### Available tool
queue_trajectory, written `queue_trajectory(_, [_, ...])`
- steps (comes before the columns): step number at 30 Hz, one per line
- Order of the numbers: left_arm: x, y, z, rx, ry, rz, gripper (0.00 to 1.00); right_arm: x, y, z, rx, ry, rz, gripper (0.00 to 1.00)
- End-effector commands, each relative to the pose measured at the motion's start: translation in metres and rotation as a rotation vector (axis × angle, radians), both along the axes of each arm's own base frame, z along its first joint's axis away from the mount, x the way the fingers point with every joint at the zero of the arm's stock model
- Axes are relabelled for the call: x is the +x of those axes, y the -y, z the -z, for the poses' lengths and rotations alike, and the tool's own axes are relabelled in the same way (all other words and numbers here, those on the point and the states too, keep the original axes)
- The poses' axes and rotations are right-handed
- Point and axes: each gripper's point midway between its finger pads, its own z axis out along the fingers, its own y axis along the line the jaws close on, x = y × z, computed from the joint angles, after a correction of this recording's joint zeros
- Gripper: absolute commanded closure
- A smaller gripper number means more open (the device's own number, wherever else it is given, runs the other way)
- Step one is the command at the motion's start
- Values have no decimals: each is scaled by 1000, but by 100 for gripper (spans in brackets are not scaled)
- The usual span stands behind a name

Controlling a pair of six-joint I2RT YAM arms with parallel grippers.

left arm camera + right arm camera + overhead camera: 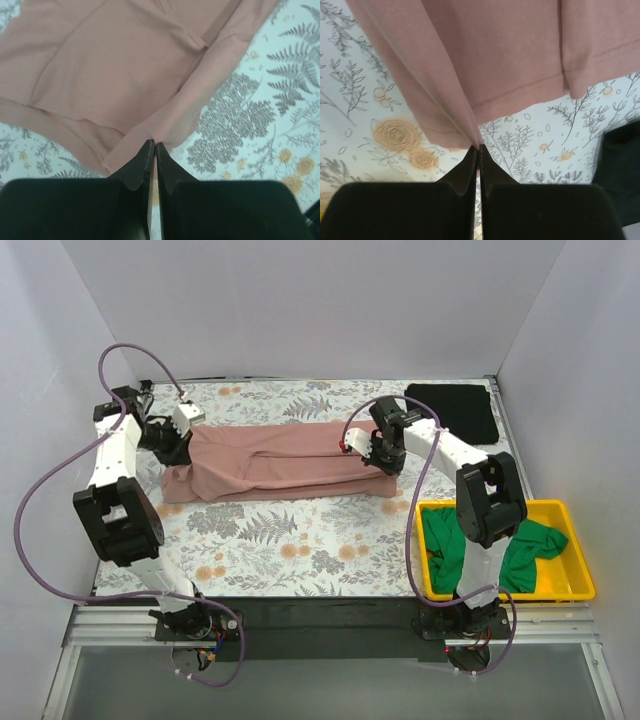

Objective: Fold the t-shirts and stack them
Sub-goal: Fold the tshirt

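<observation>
The dusty pink t-shirt (275, 462) lies stretched in a long folded band across the far middle of the table. My left gripper (172, 448) is shut on its left end; in the left wrist view (153, 142) the tips pinch the pink cloth (115, 65). My right gripper (368, 452) is shut on its right end; in the right wrist view (479, 147) it pinches a fold of pink cloth (495, 55), lifted off the table. The black t-shirt (455, 410) lies folded at the far right. The bright green t-shirt (520, 550) is crumpled in the yellow bin (572, 592).
The floral table covering (290, 540) spans the table. The yellow bin stands at the near right beside my right arm's base. White walls close in the back and sides. The black shirt's edge shows in the right wrist view (620, 165).
</observation>
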Motion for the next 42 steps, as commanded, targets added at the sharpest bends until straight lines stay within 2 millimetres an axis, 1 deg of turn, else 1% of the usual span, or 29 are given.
queue_trajectory(1, [43, 0, -11, 0, 79, -65, 100, 23, 2, -4, -27, 24, -34, 99])
queue_trajectory(2, [50, -1, -10, 2, 81, -71, 100, 31, 0, -7, -23, 38, -39, 99])
queue_trajectory(3, [60, -5, -15, 17, 101, -77, 100, 36, 0, -7, -24, 42, -40, 99])
queue_trajectory(4, [65, -6, -5, 10, 72, -86, 100, 40, 0, 0, -31, 31, -42, 99])
queue_trajectory(5, [70, -8, -4, 11, 72, -92, 100, 44, 0, 1, -33, 33, -49, 99])
queue_trajectory(6, [78, -11, -6, 26, 86, -94, 100, 52, 4, 3, -59, 42, -41, 99])
queue_trajectory(7, [82, -12, 0, 27, 78, -96, 100, 54, 4, 4, -64, 43, -44, 99])
queue_trajectory(9, [89, -10, 2, 35, 83, -85, 100, 59, 6, 5, -69, 49, -49, 99])
queue_trajectory(10, [93, -10, 5, 37, 79, -82, 100, 60, 7, 9, -74, 41, -48, 99])
queue_trajectory(12, [97, -5, 9, 40, 72, -72, 100, 62, 10, 12, -79, 33, -46, 99])
queue_trajectory(16, [106, -3, 17, 53, 76, -71, 100, 60, 14, 20, -82, 13, -40, 99])
queue_trajectory(17, [108, -3, 21, 60, 72, -73, 100, 60, 15, 21, -82, 9, -36, 99])
queue_trajectory(21, [117, -4, 24, 65, 81, -86, 100, 60, 17, 28, -84, -4, -26, 99])
queue_trajectory(27, [127, -6, 25, 75, 91, -94, 100, 68, 12, 27, -70, 6, -12, 99])
queue_trajectory(36, [132, -13, 39, 96, 77, -113, 100, 80, 9, 25, -74, 28, -5, 99])
queue_trajectory(37, [131, -14, 41, 103, 69, -119, 100, 81, 9, 24, -70, 31, 3, 97])
queue_trajectory(38, [131, -14, 42, 103, 66, -127, 98, 82, 9, 22, -70, 34, 9, 80])
queue_trajectory(40, [131, -17, 38, 88, 57, -176, 82, 82, 11, 17, -71, 44, 24, 67])
queue_trajectory(41, [132, -18, 32, 71, 63, -188, 75, 81, 12, 15, -66, 42, 38, 54])
queue_trajectory(42, [125, -24, 27, 45, 38, -229, 69, 81, 15, 6, -38, 47, 59, 49])
